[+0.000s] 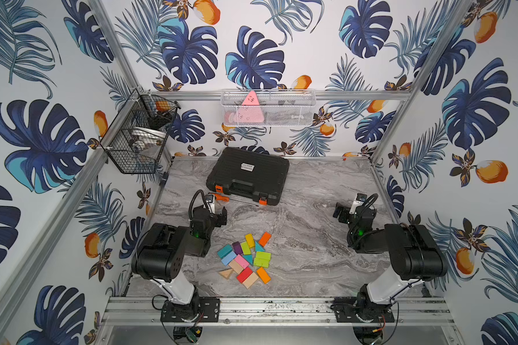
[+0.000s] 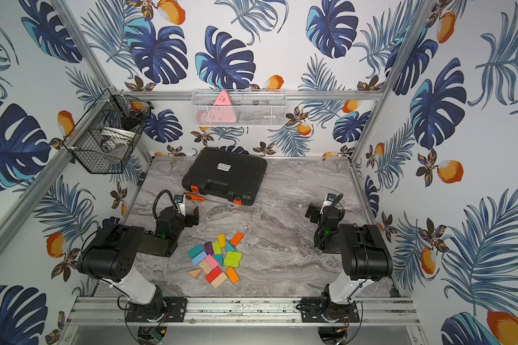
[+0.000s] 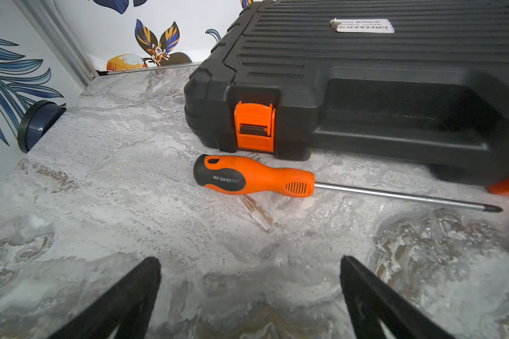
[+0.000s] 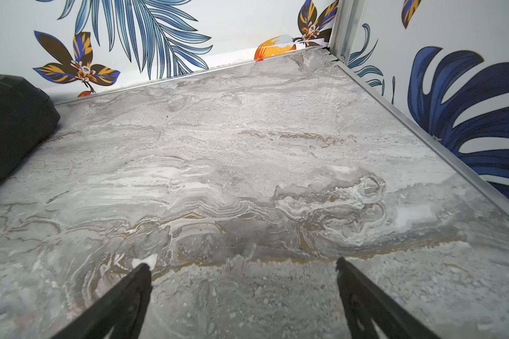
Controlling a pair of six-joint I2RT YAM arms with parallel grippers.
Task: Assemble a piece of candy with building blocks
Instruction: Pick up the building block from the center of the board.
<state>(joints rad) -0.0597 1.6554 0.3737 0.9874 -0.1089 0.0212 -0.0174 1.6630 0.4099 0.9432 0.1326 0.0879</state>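
Top views: the building blocks, smooth painted bricks and wedges in mixed colours plus plain wood, lie clustered flat on the grey marble-patterned table, near its front edge. The left arm and right arm are folded low on either side of them, well apart.

Left wrist view: the left gripper is spread wide and empty, facing an orange-handled screwdriver beside a ribbed black case.

Right wrist view: the right gripper is spread wide and empty above the table.

Robot lab cell (alu frame)
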